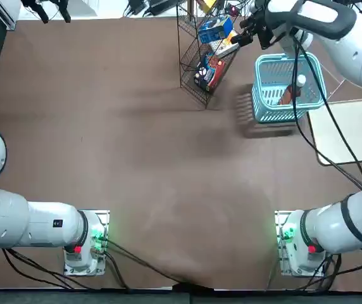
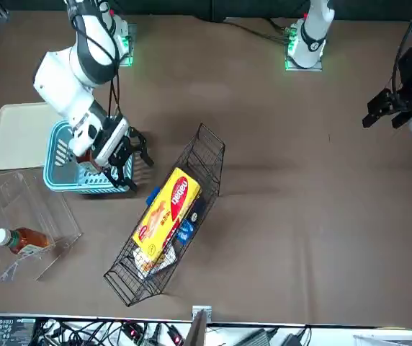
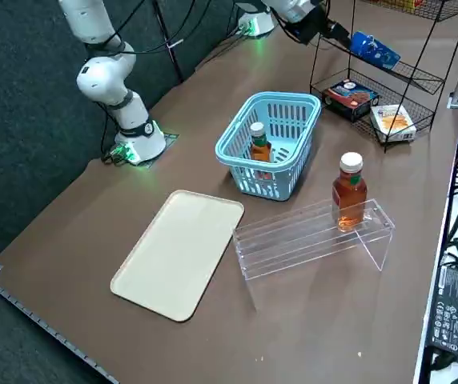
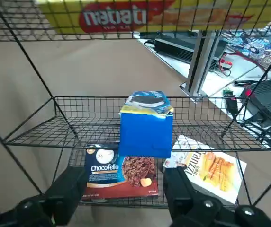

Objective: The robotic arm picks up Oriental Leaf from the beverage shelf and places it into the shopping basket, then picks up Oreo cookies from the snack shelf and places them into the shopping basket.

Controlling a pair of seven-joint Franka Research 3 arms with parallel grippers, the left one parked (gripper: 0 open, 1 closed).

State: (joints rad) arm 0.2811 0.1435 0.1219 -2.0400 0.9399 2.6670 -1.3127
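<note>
Top view: long white glossy arm (image 1: 333,25) reaching over the light turquoise slotted plastic basket (image 1: 288,87) toward the tall black wire rack (image 1: 205,60); slim amber tea bottle with white cap (image 1: 290,94) already inside the basket — first half of the task apparently done.

Front view: black two-finger hand (image 2: 123,155) between basket and rack, close to the rack's open side; a second tea bottle (image 2: 20,238) on the clear acrylic shelf (image 2: 26,216).

Right side view: small bright blue box (image 3: 375,50) on the rack's middle tier, not yet lifted.

Right wrist view: fingers (image 4: 180,191) spread apart, empty, lined up on the blue box — grasp, lift and drop into the basket remaining.
</note>
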